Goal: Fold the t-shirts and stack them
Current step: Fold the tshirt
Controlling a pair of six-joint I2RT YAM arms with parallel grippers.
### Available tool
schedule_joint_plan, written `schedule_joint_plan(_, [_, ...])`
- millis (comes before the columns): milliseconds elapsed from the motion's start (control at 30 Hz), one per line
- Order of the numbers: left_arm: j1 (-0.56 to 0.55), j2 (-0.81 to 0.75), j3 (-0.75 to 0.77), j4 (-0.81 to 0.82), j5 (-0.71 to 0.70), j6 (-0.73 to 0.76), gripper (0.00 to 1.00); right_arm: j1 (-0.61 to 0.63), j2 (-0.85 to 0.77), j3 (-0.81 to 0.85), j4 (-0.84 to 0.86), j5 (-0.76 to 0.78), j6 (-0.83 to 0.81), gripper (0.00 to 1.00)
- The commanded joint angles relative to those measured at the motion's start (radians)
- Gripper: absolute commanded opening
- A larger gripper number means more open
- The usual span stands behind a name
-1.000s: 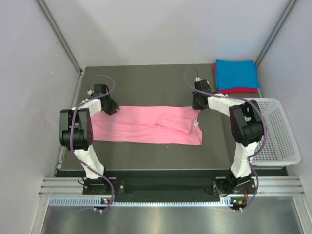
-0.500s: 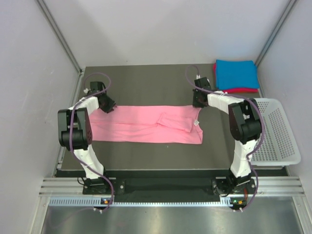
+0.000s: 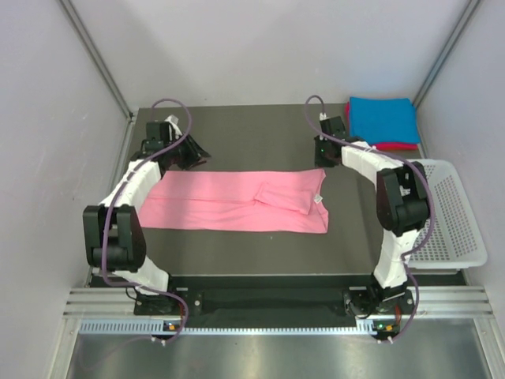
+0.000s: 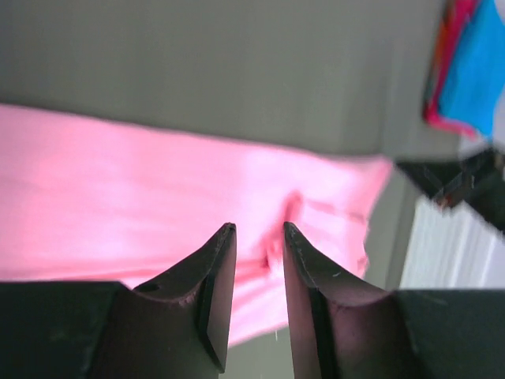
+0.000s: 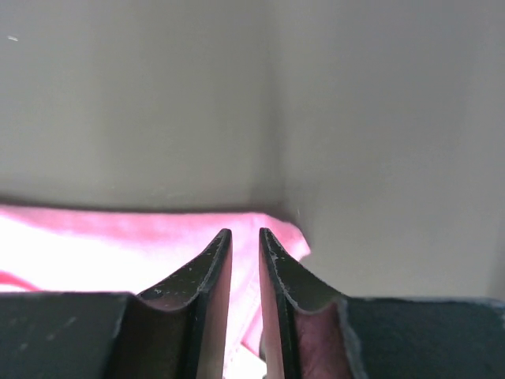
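Observation:
A light pink t-shirt (image 3: 237, 201) lies flat across the middle of the table, folded into a long strip; it also fills the left wrist view as the pink cloth (image 4: 158, 189). My left gripper (image 3: 193, 154) hovers just beyond the shirt's far left corner. Its jaws are open and empty (image 4: 259, 229). My right gripper (image 3: 322, 150) is just beyond the far right corner. Its jaws stand a narrow gap apart (image 5: 245, 231) over the pink shirt's corner (image 5: 118, 245) and grip nothing. A folded bright blue t-shirt (image 3: 383, 118) rests on a magenta-red one (image 3: 390, 147) at the back right.
A white mesh basket (image 3: 446, 213) stands on the table at its right edge. Grey walls enclose the table on the left, back and right. A metal rail (image 3: 276, 304) runs along the near edge by the arm bases.
Both grippers have drawn back from the pink shirt's far corners toward the back of the table. The right jaws parted slightly. The shirt now lies flat and free.

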Motion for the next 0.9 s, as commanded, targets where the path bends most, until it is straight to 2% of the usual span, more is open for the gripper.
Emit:
schedule_joint_plan(0, [-0.056,-0.094,-0.058,-0.004,0.178,0.067,0.36,-0.026,-0.107,0.021,-0.031,-0.037,-0.033,0.21])
schedule_joint_plan(200, [-0.114,-0.202,-0.142,-0.039,0.214,0.115,0.36,-0.028,-0.136,-0.06,-0.011,-0.026,-0.034,0.16])
schedule_joint_plan(500, [-0.117,-0.232,-0.233,0.021,0.238,0.116,0.37,-0.032,-0.049,-0.049,-0.008,-0.005,-0.042,0.14])
schedule_joint_plan(867, [-0.119,-0.247,-0.23,0.027,0.215,0.1,0.36,-0.049,0.032,-0.049,-0.008,0.03,-0.07,0.14])
